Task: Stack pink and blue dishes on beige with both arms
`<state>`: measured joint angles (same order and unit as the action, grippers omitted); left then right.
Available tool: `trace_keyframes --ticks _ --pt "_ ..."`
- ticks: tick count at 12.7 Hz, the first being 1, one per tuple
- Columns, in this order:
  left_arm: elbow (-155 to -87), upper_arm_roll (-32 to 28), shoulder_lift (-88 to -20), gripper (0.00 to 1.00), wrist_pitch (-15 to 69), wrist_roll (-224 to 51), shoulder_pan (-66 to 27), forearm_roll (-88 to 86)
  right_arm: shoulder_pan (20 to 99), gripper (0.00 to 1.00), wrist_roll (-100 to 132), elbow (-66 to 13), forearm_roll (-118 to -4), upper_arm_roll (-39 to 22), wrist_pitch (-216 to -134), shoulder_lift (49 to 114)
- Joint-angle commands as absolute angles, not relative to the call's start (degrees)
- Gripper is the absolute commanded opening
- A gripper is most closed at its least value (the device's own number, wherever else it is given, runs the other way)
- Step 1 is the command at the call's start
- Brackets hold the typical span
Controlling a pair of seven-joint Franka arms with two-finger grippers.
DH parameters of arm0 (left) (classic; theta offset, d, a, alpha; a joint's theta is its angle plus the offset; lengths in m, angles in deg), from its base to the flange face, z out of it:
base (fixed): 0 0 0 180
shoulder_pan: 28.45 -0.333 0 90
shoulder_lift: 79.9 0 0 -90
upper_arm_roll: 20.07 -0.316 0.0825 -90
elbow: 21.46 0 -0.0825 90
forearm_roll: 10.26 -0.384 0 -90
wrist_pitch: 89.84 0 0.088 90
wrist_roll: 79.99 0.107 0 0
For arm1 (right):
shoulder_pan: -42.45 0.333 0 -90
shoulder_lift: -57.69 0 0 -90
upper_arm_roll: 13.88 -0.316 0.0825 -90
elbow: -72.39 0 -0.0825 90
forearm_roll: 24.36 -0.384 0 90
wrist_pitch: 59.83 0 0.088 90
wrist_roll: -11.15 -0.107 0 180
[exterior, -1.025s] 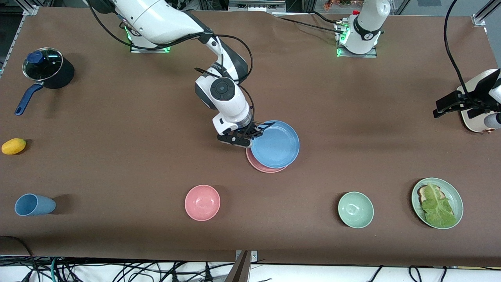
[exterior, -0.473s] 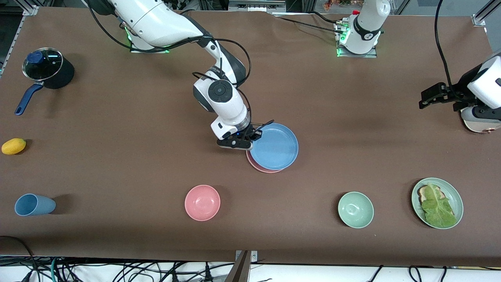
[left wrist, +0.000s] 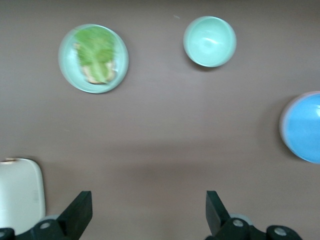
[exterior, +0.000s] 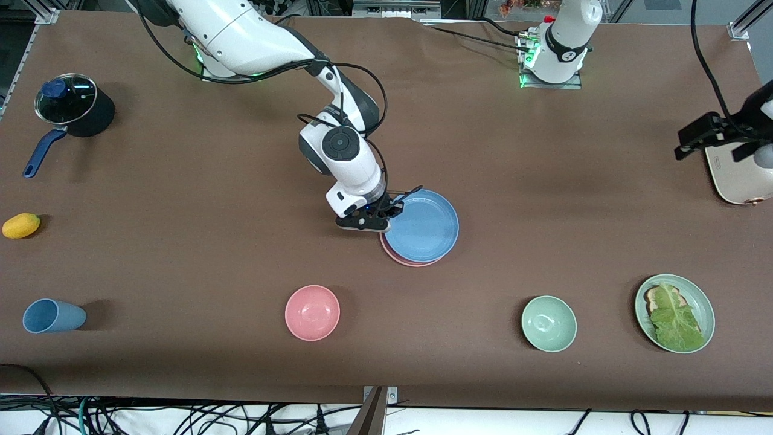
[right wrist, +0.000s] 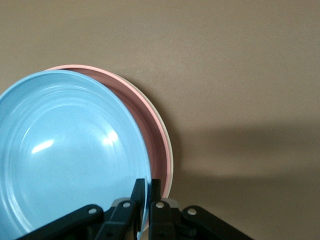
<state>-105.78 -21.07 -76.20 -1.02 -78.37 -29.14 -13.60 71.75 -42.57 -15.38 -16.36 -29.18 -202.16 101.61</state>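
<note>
Blue plate (exterior: 422,225): sat on top of the pink plate (exterior: 403,259) mid-tabletop, its rim pinched at the edge toward the right arm's end; it lay slightly offset, so a pink crescent showed on the side nearer the front camera.
Beige plate (right wrist: 169,150): visible only as a thin pale rim under the pink one in the right wrist view, at the bottom of the pile.
Change: over the last second the blue plate had come down from a tilted, higher pose and slid a little toward the pink one's centre, now lying nearly flat on it. By my judgement the stack was all but made, with only the release and perhaps a nudge into line left.
Right gripper (exterior: 386,212): narrow, fingers (right wrist: 142,192) clamped on the blue plate's rim, low over the edge of the pile.
Left gripper (left wrist: 146,210): spread wide and holding nothing, up over the tabletop (exterior: 181,254) at the left arm's end, beside a cream appliance (exterior: 737,175); it had shifted about there while waiting.
Toward the front edge: green plate with lettuce (left wrist: 93,58) and green bowl (left wrist: 209,41), well apart from the stack.
</note>
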Motion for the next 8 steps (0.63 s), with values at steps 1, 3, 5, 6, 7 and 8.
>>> trace_keyframes --ticks 1,3,5,6,7,8 --pt "-103.22 -21.3 -75.68 1.0 1.72 -77.01 -30.12 -15.54 71.63 0.52 -41.93 -14.27 -15.49 -29.35 -202.3 102.08" --pt "-103.02 -21.22 -75.15 1.0 2.44 -77.1 -30.12 -15.27 71.1 0.65 -41.58 -14.1 -15.49 -29.35 -201.86 101.55" --pt "-102.59 -20.95 -72.87 1.0 2.53 -77.18 -29.16 -12.48 69.88 0.88 -41.4 -13.75 -15.57 -29.35 -197.41 99.37" --pt "-102.67 -20.87 -72.34 1.0 2.62 -77.18 -29.07 -10.89 69.26 1.0 -41.23 -13.75 -15.4 -29.26 -196.07 98.4" --pt "-102.76 -20.87 -72.34 1.0 2.62 -77.1 -29.15 -9.4 68.38 1.0 -39.14 -14.36 -15.4 -28.83 -195.89 96.82" --pt "-102.67 -20.87 -71.9 1.0 2.62 -77.09 -28.98 -8.51 68.03 1.0 -35.46 -14.36 -15.49 -27.87 -194.58 95.76"
